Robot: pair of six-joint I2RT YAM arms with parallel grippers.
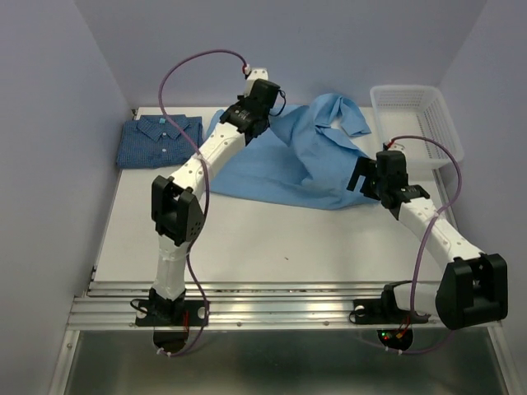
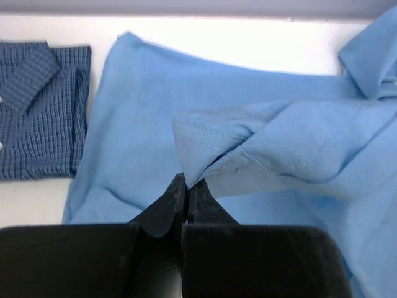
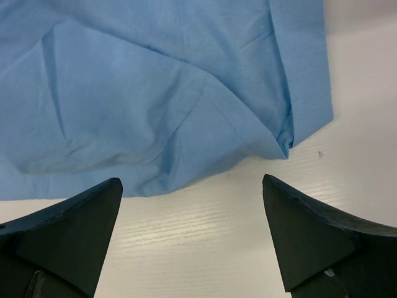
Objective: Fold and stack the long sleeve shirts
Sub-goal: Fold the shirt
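The light blue shirt [image 1: 284, 160] lies crumpled and spread out on the table [image 1: 272, 239], between my two grippers. My left gripper [image 2: 186, 184] has its fingers pressed together on a fold at the edge of the shirt's cuff [image 2: 205, 143]. The sleeve bunches up just ahead of the tips, and the rest of the shirt spreads flat beneath and beyond them.

Off to the left of that gripper, apart from the light blue cloth, lies the checked shirt [image 2: 37, 112]. It is folded flat with its collar showing.

My right gripper [image 3: 192, 186] is spread wide and holds nothing. Bare table shows between its fingers, and the shirt's lower edge lies just ahead of the tips without touching them. Beyond this gripper and to its right stands a white basket [image 1: 412, 97].
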